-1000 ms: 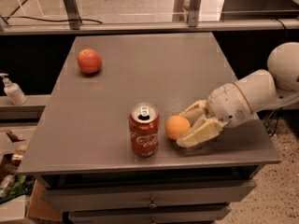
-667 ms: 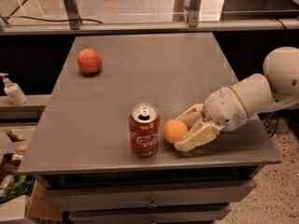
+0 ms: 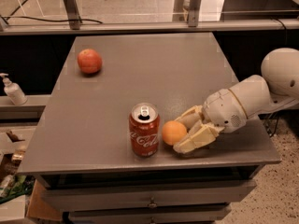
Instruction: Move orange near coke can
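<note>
Grey laminate covers the table (image 3: 154, 69), and near its front edge the coke can (image 3: 144, 129) stands upright, silver top and pull tab facing up, white script towards the camera. Just beside it on the right sits the orange (image 3: 174, 132), resting on the tabletop, with only a thin sliver of space between it and the can's side. The arm (image 3: 247, 101) comes in from the right edge of the table, its pale rounded forearm sloping down and to the left so that the wrist lies low over the surface. At its end the gripper (image 3: 181, 134) points towards the can, its two cream fingers (image 3: 198, 138) set one behind and one in front of the orange, their tips reaching about to the fruit's middle. The jaws are spread wider than the orange and are opening around it, letting go of it. Far back on the left of the table, well apart from all this, lies a larger reddish fruit (image 3: 89, 61). A soap bottle (image 3: 13, 90) stands on a ledge off the table's left side, and a drawer (image 3: 149, 197) shows below the tabletop.
</note>
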